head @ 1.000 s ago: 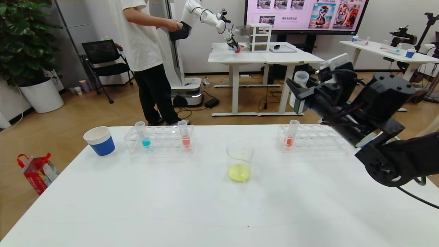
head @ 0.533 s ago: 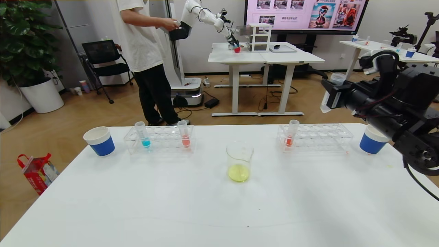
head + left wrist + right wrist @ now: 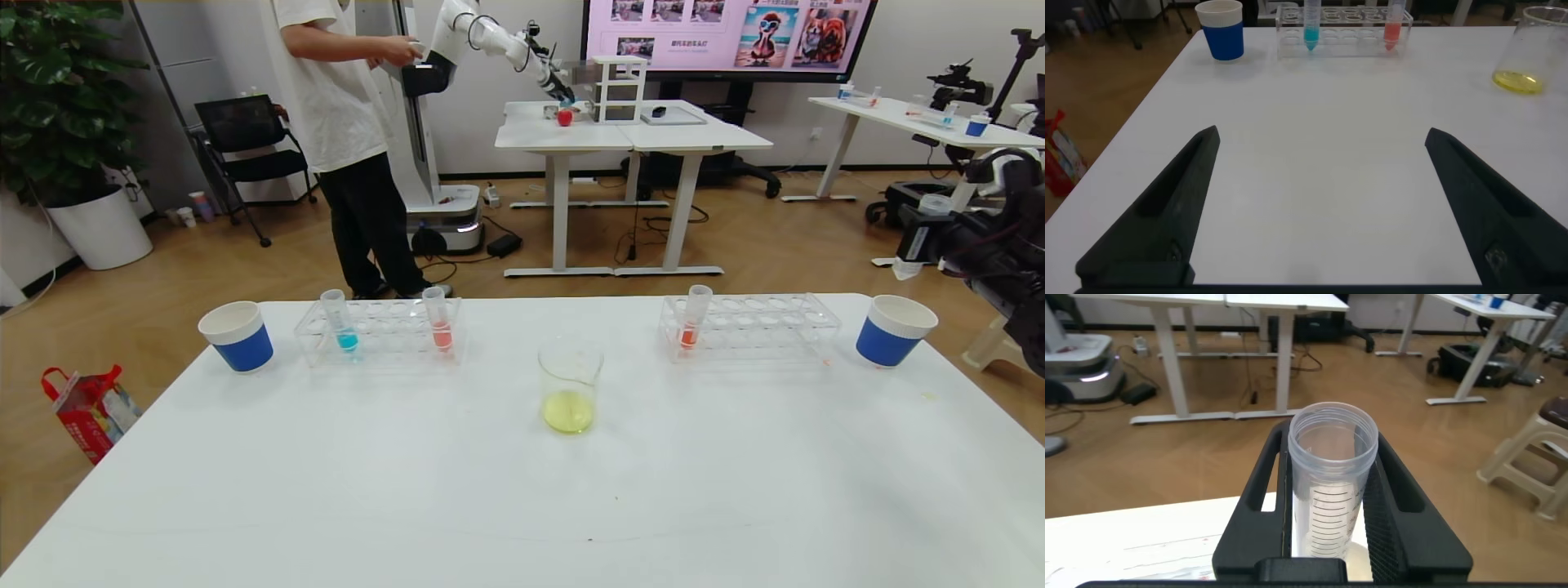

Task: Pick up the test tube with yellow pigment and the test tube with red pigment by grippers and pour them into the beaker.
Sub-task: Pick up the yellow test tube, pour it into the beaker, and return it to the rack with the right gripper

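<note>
Right gripper [image 3: 1327, 539] clamps an emptied-looking test tube [image 3: 1333, 482] off past the right-hand paper cup [image 3: 894, 329]; dropping it short would roll. Beaker [image 3: 570, 387] holds yellow, red pigment tube [image 3: 438, 320] racked, left gripper [image 3: 1319, 204] agape.
</note>
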Motion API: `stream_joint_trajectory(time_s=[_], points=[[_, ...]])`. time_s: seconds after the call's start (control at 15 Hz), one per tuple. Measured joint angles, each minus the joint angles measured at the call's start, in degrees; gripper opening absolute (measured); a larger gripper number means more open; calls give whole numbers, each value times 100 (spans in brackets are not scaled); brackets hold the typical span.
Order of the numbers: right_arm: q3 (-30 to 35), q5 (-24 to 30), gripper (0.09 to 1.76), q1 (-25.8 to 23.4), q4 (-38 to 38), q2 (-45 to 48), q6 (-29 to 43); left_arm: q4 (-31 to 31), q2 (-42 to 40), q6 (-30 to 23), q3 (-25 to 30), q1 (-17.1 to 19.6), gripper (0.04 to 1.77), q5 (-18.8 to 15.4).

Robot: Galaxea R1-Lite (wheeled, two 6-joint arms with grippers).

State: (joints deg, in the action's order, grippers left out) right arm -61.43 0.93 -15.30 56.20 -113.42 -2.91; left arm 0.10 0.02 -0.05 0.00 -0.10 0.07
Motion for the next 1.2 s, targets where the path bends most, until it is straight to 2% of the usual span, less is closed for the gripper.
stream_joint_trajectory(time_s=[0.13, 0.4, 0.73, 1.2], points=[[-210, 4, 51, -330, 6, -322, -4, -2, 0, -2, 0, 0, 175, 0], [-527, 17, 51, -573, 50, -819, 5, 0, 0, -5, 0, 0, 175, 0], [-574, 28, 51, -532, 99, -1211, 46, -2, 0, -2, 0, 0, 175, 0], [-130, 37, 51, -435, 524, -1353, 96, -2, 0, -2, 0, 0, 175, -2]])
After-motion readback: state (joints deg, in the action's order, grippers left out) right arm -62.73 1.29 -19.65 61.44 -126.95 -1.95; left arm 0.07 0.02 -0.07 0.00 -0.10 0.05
